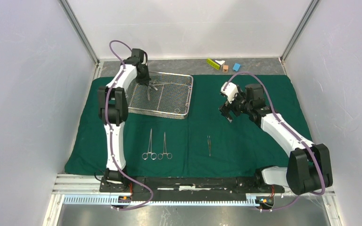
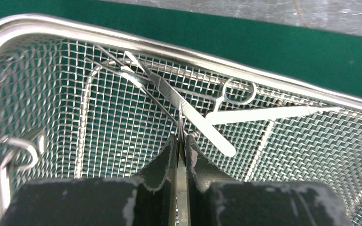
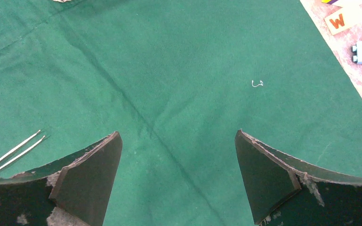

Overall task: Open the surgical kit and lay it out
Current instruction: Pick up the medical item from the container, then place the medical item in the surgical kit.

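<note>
Top external: green cloth (image 1: 245, 132) spread flat on the table. Wire-mesh tray (image 1: 169, 101) on its far-left part. Two ring-handled clamps (image 1: 149, 143) side by side near the front edge; tweezers (image 1: 209, 145) to their right, apart. Left gripper (image 1: 147, 84) down inside the tray. Right gripper (image 1: 228, 113) above bare cloth, right of the tray.

Left wrist: jaws pinched together on a slim steel instrument (image 2: 182, 188); other instruments lie crossed on the mesh.

Right wrist: jaws spread wide, holding nothing, over cloth; tweezers at lower left.

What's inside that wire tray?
Several slim steel tools lie crossed in the tray, one with a ring handle. The left end effector is shut on a thin tool. Its fingers hide whatever lies beneath them.
</note>
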Tool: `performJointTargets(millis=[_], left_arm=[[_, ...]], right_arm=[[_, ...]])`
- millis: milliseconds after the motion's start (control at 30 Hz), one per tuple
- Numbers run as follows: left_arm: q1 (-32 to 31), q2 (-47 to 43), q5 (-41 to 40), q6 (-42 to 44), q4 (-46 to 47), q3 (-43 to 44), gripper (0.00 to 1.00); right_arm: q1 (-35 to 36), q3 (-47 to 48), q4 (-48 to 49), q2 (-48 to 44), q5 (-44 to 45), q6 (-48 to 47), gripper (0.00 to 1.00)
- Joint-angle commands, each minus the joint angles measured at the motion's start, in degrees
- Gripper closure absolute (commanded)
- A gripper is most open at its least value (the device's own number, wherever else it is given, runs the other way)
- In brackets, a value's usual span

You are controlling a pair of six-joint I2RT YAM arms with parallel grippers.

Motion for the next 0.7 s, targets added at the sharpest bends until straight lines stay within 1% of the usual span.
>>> performJointTargets(millis=[0,167,233,267,333,400,500,533,600,667], left_arm=[[0.5,-10.6,2.1,1.1,1.3,-1.5,0.98],[0.5,-20.2,5.8,2.0,3.3,-6.5,0.98],[0.4,-25.3,9.8,1.1,5.6,-10.1,0.98],[0.4,-28.6,13.0,-0.1,7.0,-12.6,0.98],[-0.3,-34.6,16.7,-3.2,11.4,-17.9,0.98],[-2.6,-40.6,18.0,-5.9,16.5,-23.6,0.98],[-7.8,-49.8,16.9,-10.6,26.9,-33.9,0.98],[-9.5,-52.0,16.5,-11.8,29.2,-35.9,0.98],[-12.2,-51.5,20.1,-14.3,27.7,-34.9,0.98],[-14.4,-51.6,20.6,-17.6,29.1,-36.3,0.98]], right_arm=[[0.1,2.0,0.3,-0.8,-1.3,-0.2,0.03],[0.6,5.7,-1.2,-1.7,-2.6,0.0,0.03],[1.0,7.9,-1.7,-1.6,-4.2,1.0,0.03],[1.4,9.2,-1.5,-1.5,-5.3,2.2,0.03],[2.5,11.0,0.6,-1.1,-7.4,6.2,0.03],[4.1,12.2,4.1,-0.9,-9.1,11.8,0.03],[8.4,12.6,10.1,-1.0,-9.5,19.7,0.03],[9.8,12.7,12.8,-1.1,-9.1,21.5,0.03],[12.7,13.0,15.8,-1.1,-8.8,25.6,0.03],[14.8,14.4,16.9,0.2,-9.6,29.3,0.03]])
